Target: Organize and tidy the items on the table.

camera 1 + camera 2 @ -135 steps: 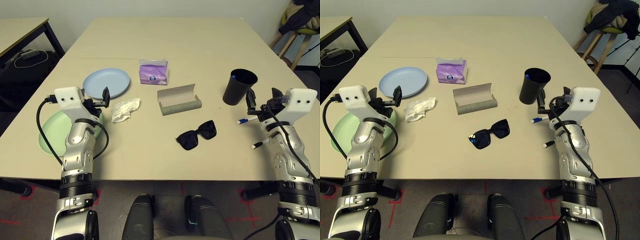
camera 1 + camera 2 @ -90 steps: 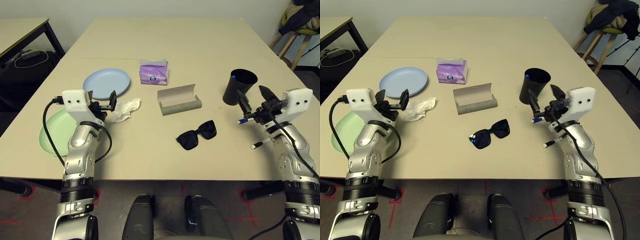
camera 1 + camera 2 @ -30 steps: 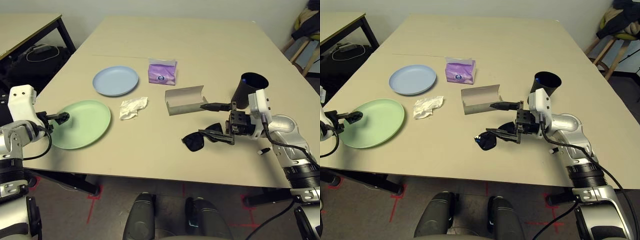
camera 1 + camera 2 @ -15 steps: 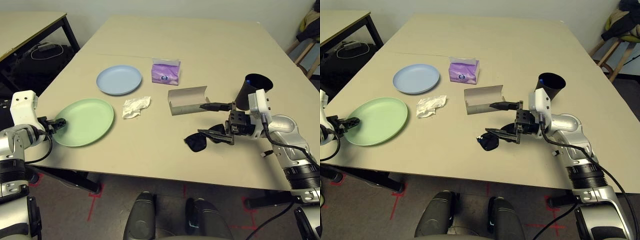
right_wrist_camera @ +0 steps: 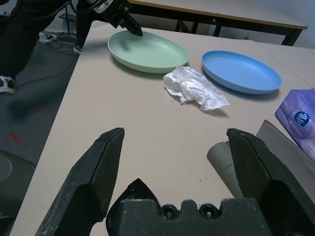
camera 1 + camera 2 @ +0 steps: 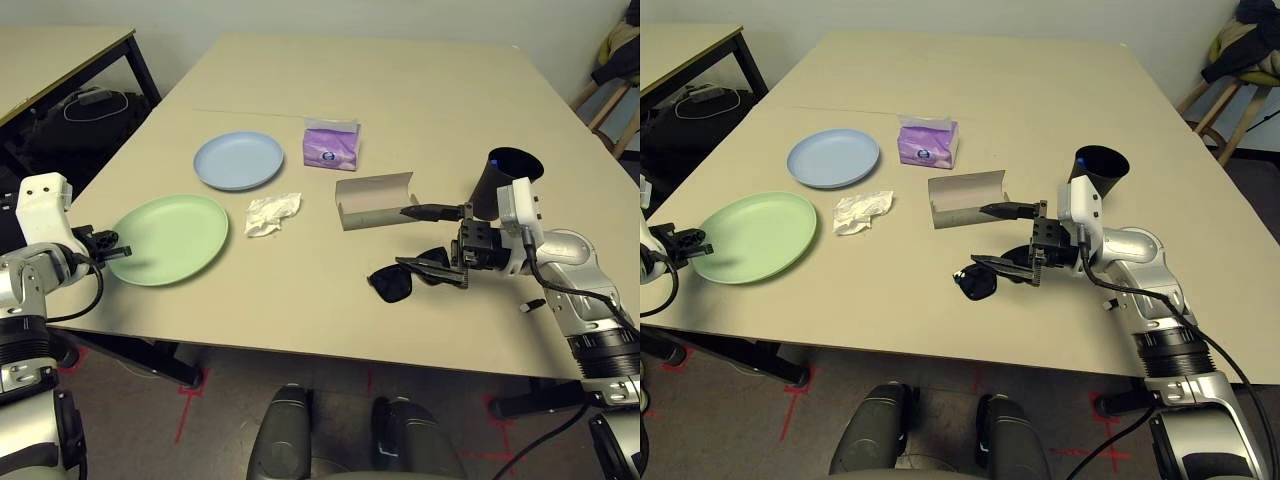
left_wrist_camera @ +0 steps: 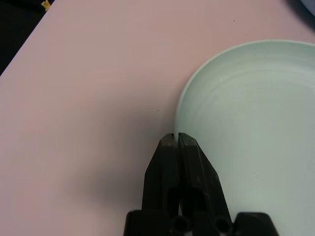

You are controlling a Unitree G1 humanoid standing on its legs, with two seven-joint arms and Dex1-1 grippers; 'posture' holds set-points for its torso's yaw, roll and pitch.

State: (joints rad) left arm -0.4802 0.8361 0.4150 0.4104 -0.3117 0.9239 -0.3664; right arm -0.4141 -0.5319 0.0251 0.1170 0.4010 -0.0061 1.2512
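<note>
On the beige table (image 6: 420, 90) lie a pale green plate (image 6: 168, 238), a light blue plate (image 6: 239, 160), a crumpled white tissue (image 6: 272, 213), a purple tissue pack (image 6: 331, 145), an open grey glasses case (image 6: 375, 198), black sunglasses (image 6: 395, 283) and a black cup (image 6: 503, 180). My left gripper (image 7: 174, 136) is shut, its tips against the green plate's left rim (image 7: 183, 105), with the rim pinched between the fingers. My right gripper (image 6: 432, 242) is open and hovers just right of the sunglasses, one finger near the case.
A thin pen (image 6: 528, 305) lies by the right forearm near the table's front edge. A smaller dark-legged table (image 6: 60, 50) stands off to the left, with cables on the floor beside it. A stool (image 6: 610, 85) stands at the far right.
My left gripper has closed at the green plate's left rim. The right arm has moved from near the cup to the sunglasses, still open.
</note>
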